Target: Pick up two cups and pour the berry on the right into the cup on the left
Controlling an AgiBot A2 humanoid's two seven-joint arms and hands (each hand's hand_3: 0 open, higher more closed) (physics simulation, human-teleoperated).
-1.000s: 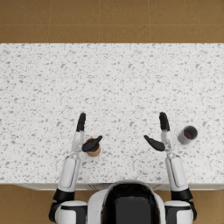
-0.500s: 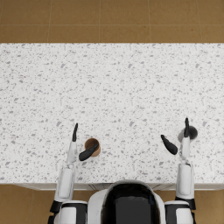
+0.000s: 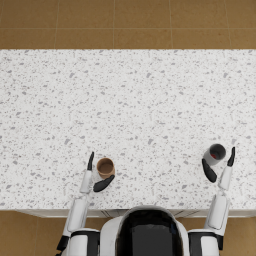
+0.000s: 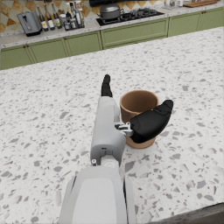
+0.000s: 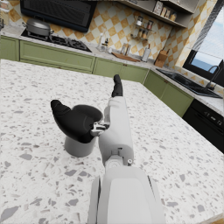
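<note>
Two cups on the surface [image 3: 130,110], near its front edge and well apart. Left cup [image 3: 105,167] upright between the thumb and fingers of the left hand [image 3: 96,175], just beside the palm. Right cup [image 3: 215,154] upright between the thumb and fingers of the right hand [image 3: 220,165]. Kitchen cabinets [image 4: 109,37] far beyond the left hand, a stove [image 5: 52,39] far beyond the right.

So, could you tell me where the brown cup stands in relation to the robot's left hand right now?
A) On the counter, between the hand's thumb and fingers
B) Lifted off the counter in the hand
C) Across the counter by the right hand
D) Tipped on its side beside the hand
A: the brown cup stands upright on the counter, with the left hand set around it.
</note>
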